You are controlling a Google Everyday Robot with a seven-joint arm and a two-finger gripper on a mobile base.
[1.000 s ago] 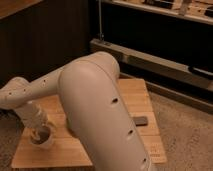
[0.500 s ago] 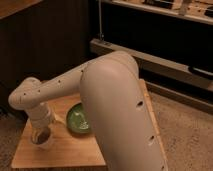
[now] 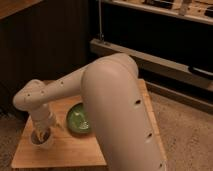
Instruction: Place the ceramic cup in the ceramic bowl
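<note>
The robot's broad, smooth off-white arm [image 3: 120, 110] fills the middle of the view and hides much of the light wooden slatted desk [image 3: 75, 150] behind it, including the desk's whole centre and most of its right side. The arm's lower end is cut off by the bottom edge. Its shell is matte and rounded, with a few small dark holes along the side. From the bulky near segment a thinner segment runs left to a rounded elbow, then turns down toward the desk's front left corner.

There the pincer [image 3: 42, 134] reaches down into the small pale ceramic cup [image 3: 43, 140], which stands upright on the desk near the front left edge. The pincer's tips sit at or inside the cup's mouth and cannot be made out well; they are still spread, not closed on the cup.

Just right of the cup, apart from it, lies the round green ceramic bowl [image 3: 78, 120], shallow and glossy inside. Its right rim is hidden behind the arm.

Behind the desk is a dark wooden wall, and to the right a long, low dark shelf unit [image 3: 165, 60] with a pale ledge; its contents are too dim to identify. The floor at right is speckled grey.
</note>
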